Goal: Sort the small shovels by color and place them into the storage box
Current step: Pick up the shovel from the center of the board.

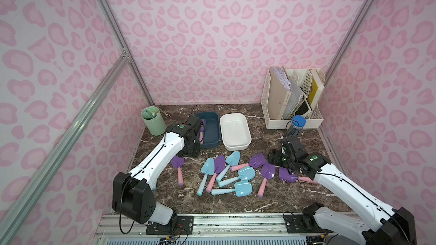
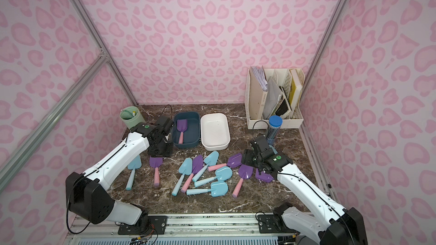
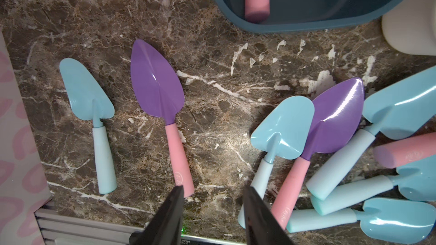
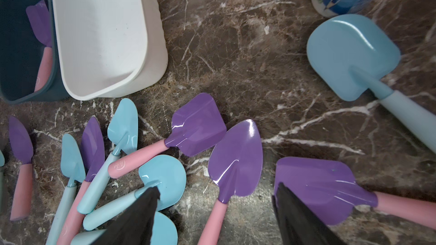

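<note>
Purple shovel inside blue box — left tool, right tool agape.

A pale green plastic cup holding pens stands at the far left corner of the dark brown marble tabletop. At far right, a cream slotted file rack holds papers and books, with a clear blue-lidded pencil tube upright just before it.

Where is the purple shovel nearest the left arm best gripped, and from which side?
On its pink handle, from above, jaws straddling its width: the purple shovel lies flat with bare table either side, and its blade is too broad and thin.
</note>
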`<state>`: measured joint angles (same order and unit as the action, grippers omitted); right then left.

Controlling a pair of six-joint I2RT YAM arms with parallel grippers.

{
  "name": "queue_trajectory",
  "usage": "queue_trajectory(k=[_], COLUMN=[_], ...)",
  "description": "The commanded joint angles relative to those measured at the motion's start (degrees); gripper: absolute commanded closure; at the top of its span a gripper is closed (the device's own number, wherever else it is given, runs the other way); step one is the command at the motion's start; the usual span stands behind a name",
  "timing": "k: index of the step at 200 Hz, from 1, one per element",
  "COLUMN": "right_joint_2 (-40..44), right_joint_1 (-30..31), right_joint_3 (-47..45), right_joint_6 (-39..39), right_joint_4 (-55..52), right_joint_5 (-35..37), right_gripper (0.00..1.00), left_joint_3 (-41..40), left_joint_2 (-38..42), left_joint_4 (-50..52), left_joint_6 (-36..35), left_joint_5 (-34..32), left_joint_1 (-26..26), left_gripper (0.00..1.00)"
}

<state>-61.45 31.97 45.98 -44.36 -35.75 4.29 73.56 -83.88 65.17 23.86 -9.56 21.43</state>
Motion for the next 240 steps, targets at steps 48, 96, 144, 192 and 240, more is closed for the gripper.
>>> queue_trajectory(k=[48, 96, 144, 192, 240], right_joint_2=[-2.4, -2.5, -3.9, -7.3, -9.2], right_joint_1=[3.7, 9.8, 14.8, 17.4, 18.9], right_joint_3=[-4.9, -7.7, -10.1, -10.0, -10.1], right_joint_6=[-11.7, -18.6, -23.4, -25.3, -26.5], right_joint_4=[1.8, 1.8, 2.6, 4.0, 4.1], right_joint_5=[-3.7, -4.8, -4.9, -5.0, -3.9], right_gripper=[0.21, 0.26, 0.28, 0.31, 0.38], left_joint_3=[-3.4, -3.9, -5.9, -6.9, -7.3], left_joint_2=[1.8, 1.9, 3.1, 3.8, 4.2], left_joint_4=[-1.9, -2.1, -3.3, -4.1, -4.5], left_joint_6=[0.8, 0.1, -0.4, -1.2, -2.0], left_joint_5=[-0.2, 0.0, 1.2, 1.9, 3.1], left_joint_1=[-0.8, -1.3, -2.4, -3.1, -3.6], left_gripper=[0.52, 0.52, 0.52, 0.52, 0.56])
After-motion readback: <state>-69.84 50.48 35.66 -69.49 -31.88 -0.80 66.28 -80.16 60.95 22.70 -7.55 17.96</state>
